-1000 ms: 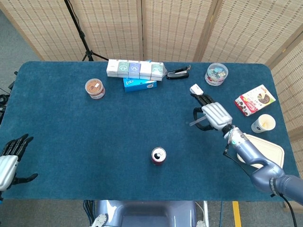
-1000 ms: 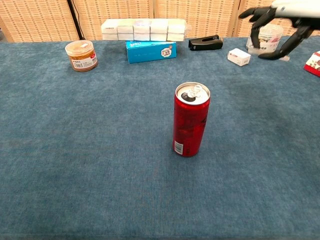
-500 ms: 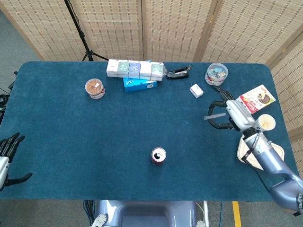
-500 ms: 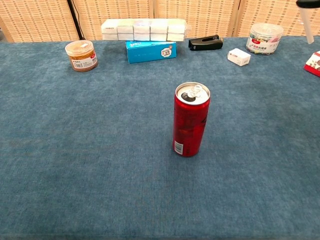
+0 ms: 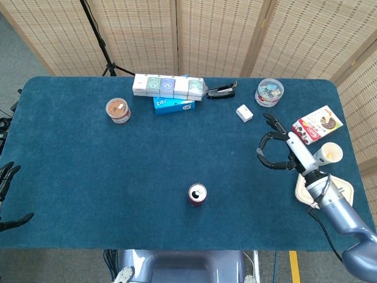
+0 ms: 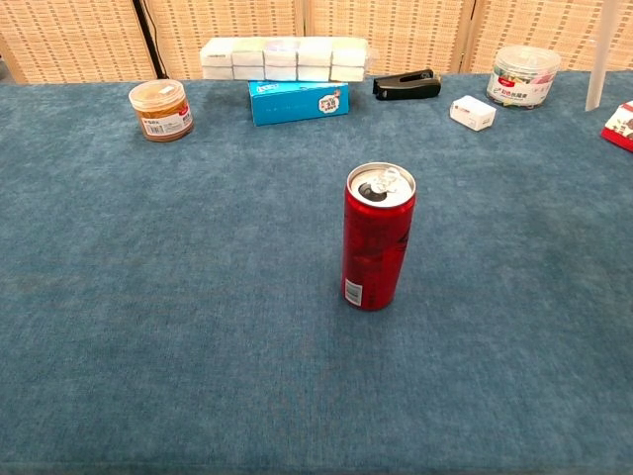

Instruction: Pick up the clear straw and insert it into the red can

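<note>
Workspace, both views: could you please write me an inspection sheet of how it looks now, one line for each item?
Surface: table under blue cloth, no spill seen.
Job's things: red can upright, opened, nothing in it; clear straw upright in the air, far right of the can.
Clutter: jar, row of white boxes, blue box, black tool, small white box, clear tub, snack box, paper cup.
Hands: right hand curled, holding the straw; left hand at the table edge, fingers apart, empty.
Cables: some hang below the near edge.
Surroundings: woven screens, black stand.
</note>
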